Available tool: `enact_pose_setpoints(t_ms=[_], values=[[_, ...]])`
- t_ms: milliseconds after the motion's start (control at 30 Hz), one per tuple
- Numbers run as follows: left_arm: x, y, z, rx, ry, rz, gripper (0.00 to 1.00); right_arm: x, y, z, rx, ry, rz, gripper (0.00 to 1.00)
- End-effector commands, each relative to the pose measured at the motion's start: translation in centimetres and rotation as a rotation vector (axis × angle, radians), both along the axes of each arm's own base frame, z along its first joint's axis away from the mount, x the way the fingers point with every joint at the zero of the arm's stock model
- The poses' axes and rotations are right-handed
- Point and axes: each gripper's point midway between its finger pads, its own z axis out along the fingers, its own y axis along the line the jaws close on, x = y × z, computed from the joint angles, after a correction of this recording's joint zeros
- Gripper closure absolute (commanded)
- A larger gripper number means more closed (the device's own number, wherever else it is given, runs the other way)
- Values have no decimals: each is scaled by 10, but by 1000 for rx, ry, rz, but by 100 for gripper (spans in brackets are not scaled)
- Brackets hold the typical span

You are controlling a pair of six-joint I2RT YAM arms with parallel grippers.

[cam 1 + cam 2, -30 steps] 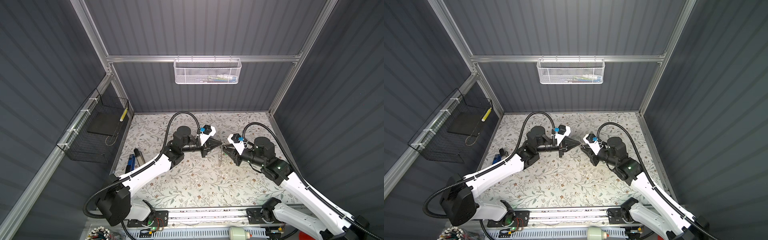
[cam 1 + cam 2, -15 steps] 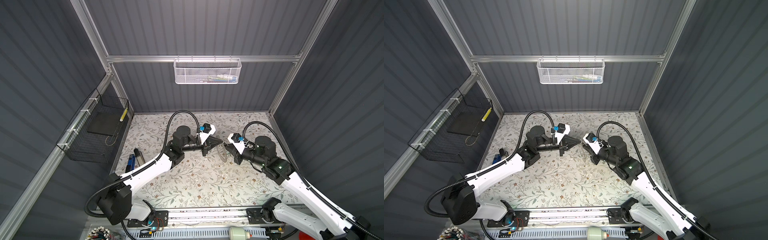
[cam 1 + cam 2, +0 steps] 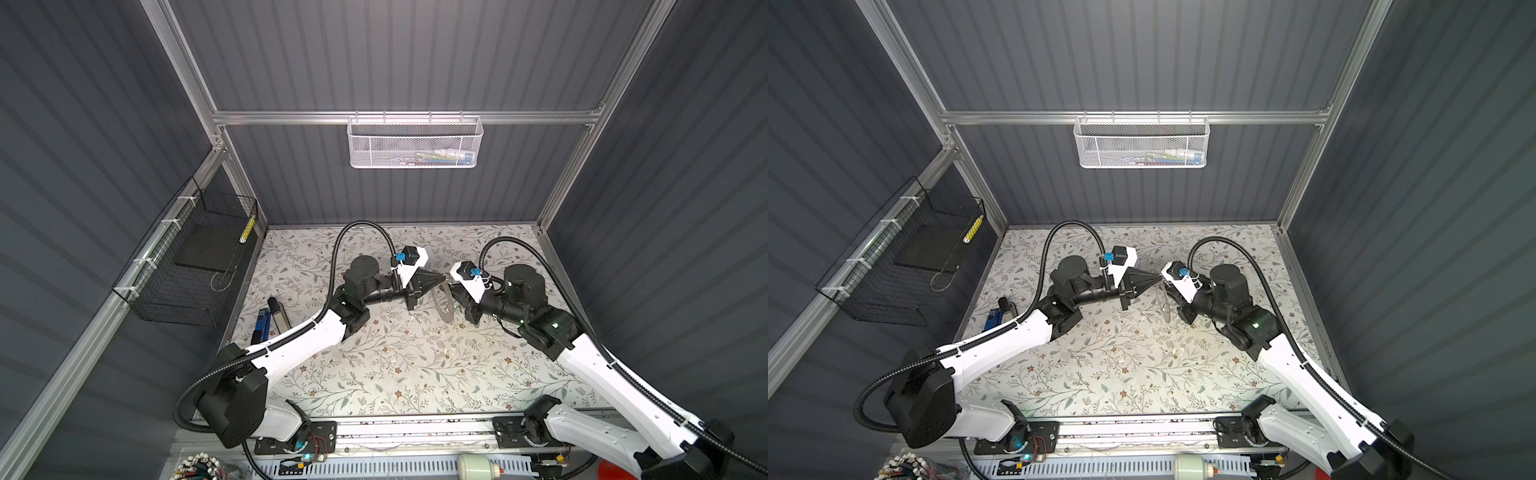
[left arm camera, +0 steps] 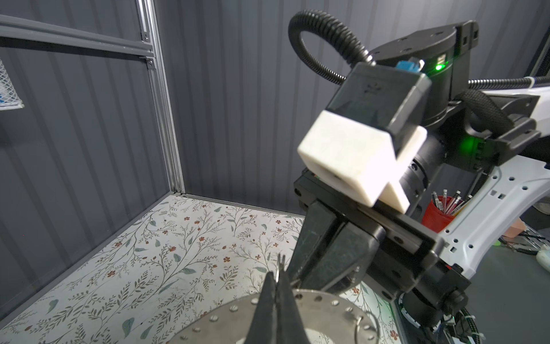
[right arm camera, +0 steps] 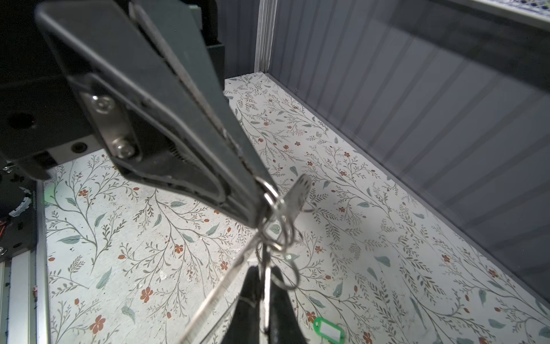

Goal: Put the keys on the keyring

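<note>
The keyring (image 3: 444,309) is a grey metal ring plate with rim holes, held above the table's middle between the two arms. My left gripper (image 3: 441,279) is shut on a thin wire loop at the plate's rim (image 4: 327,312); the left wrist view shows the fingertips (image 4: 277,275) pinched together. My right gripper (image 5: 264,271) is shut on a thin silver strip among the wire loops (image 5: 276,226), beside the plate (image 5: 226,280) seen edge-on. The two gripper tips nearly touch. One of the keys, a green tag (image 5: 329,329), lies flat on the floral table below the right gripper.
A blue and black tool (image 3: 266,324) lies at the table's left edge. A black wire basket (image 3: 195,266) hangs on the left wall and a white mesh basket (image 3: 415,143) on the back wall. A red pencil cup (image 4: 436,214) stands behind the right arm.
My right gripper has shut at the keyring's loops. The plate, hanging edge-on before, now tilts and shows its face. The left arm has moved slightly.
</note>
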Motion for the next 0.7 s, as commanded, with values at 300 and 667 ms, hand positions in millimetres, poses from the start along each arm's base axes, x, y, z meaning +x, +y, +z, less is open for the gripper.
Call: enact_pose_setpoints(t_ms=[300,667], values=[[3,5,-4,-58,-51,23,100,-20,27,7,25,35,219,100],[-2,12,-9,-33,-58,-12,100,-33,-13,13,-51,-47,90,76]])
